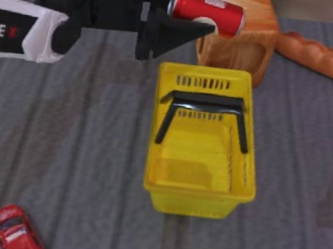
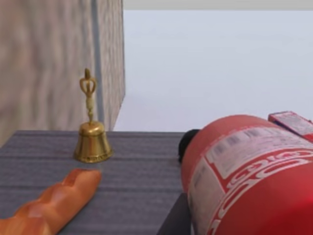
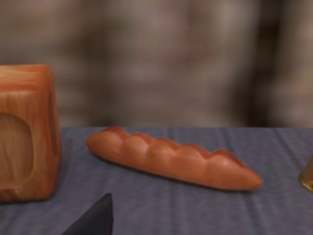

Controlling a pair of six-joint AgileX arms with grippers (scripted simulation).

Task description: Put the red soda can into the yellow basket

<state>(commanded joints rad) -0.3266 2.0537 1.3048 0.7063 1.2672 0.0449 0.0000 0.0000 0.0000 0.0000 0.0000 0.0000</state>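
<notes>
The red soda can (image 1: 206, 12) lies on its side in the air, with my left gripper (image 1: 194, 14) shut on it. It hangs just past the far rim of the yellow basket (image 1: 207, 73), over the near-left edge of the wooden box. The basket stands at the table's middle with its black handles (image 1: 205, 100) folded across the opening and nothing inside. In the left wrist view the can (image 2: 249, 176) fills the near corner. My right arm is out of the top view. Only a dark sliver of my right gripper (image 3: 97, 219) shows in its wrist view.
A wooden box (image 1: 242, 40) stands right behind the basket, with a long bread loaf (image 1: 321, 57) to its right. A red toy car (image 1: 15, 230) sits at the front left. A brass bell (image 2: 92, 142) stands beyond the loaf near the table's edge.
</notes>
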